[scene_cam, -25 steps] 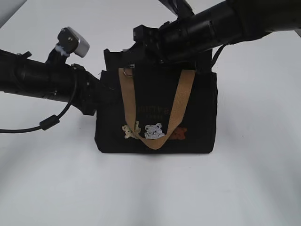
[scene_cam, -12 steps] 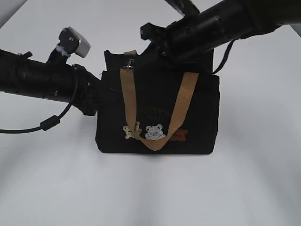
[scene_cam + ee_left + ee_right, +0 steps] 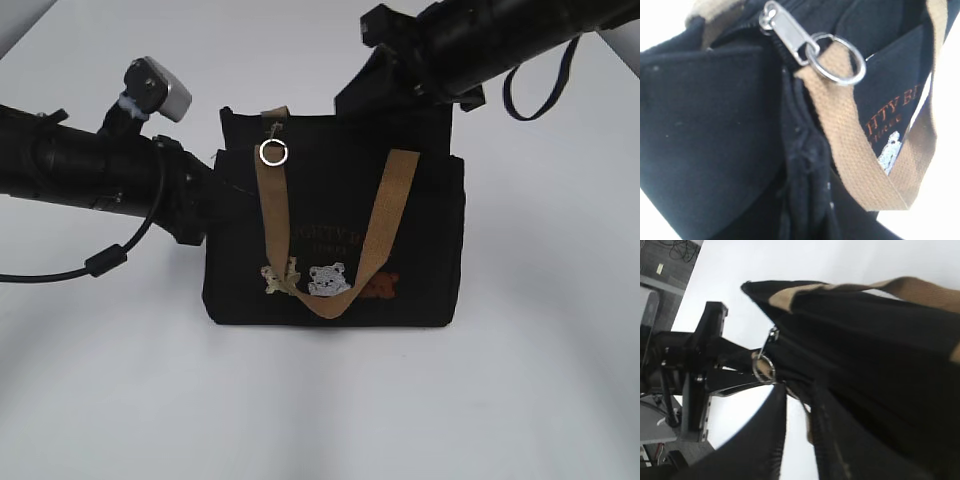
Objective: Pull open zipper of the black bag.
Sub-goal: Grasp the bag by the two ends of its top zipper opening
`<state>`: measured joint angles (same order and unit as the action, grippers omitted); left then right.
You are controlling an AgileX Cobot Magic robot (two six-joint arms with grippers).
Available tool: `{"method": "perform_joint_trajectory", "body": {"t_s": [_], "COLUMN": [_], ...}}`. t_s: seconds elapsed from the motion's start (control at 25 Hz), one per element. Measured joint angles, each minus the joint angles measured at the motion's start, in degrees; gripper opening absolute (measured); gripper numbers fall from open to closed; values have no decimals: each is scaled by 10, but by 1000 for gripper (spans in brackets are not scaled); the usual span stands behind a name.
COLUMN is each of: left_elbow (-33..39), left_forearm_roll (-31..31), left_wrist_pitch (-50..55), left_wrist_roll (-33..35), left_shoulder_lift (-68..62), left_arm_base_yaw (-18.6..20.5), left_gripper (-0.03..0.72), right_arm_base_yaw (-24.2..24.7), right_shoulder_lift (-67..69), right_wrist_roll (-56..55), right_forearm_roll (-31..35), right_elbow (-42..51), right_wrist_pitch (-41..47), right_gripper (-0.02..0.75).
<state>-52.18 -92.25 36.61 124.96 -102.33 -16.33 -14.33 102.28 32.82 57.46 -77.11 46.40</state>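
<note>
1. The black bag (image 3: 335, 235) is standing upright on the white table (image 3: 520, 400), its front with the three bear patches (image 3: 330, 280) and faint lettering facing the exterior camera.
2. The left gripper (image 3: 205, 195) is reaching in level from the left and pressing against the bag's left end. Its fingertips are lost in the black fabric, but the fabric in the left wrist view is bunching right before the camera, so the jaws are sitting nearly together, apparently pinching the bag's side seam.
3. The zipper (image 3: 790, 37) is running along the bag's top edge, just above and beyond the left gripper. Its silver pull (image 3: 274, 150) is hanging at the left end of the top, the round ring (image 3: 836, 59) lying against the tan handle (image 3: 850, 135).
4. The right gripper (image 3: 365, 85) is hovering above and behind the bag's top edge, to the right of the pull and clear of it. Nothing is showing between its fingers (image 3: 760, 440).
5. In the right wrist view the pull (image 3: 765, 360) is sitting ahead of the right fingertips, apart from them; the jaws are standing narrowly parted there, a thin wedge of table showing between the two dark fingers.
6. The tan handle (image 3: 335, 255) is drooping in a loop down the front, below both grippers.
</note>
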Motion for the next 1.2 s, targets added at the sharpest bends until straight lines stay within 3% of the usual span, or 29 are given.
{"method": "perform_joint_trajectory", "body": {"t_s": [0.12,0.24,0.68,1.2], "left_elbow": [0,0,0,0], "left_forearm_roll": [0,0,0,1], "left_wrist_pitch": [0,0,0,-5], "left_wrist_roll": [0,0,0,0], "left_shoulder_lift": [0,0,0,0], "left_arm_base_yaw": [0,0,0,0], "left_gripper": [63,63,63,63], "right_arm_base_yaw": [-35,-53,-54,-77], "right_shoulder_lift": [5,22,69,106], "right_wrist_roll": [0,0,78,84], "right_forearm_roll": [3,22,150,158], "right_elbow": [0,0,-15,-23], "right_wrist_pitch": [-10,-22,-49,-47], "right_gripper": [265,318,330,322]}}
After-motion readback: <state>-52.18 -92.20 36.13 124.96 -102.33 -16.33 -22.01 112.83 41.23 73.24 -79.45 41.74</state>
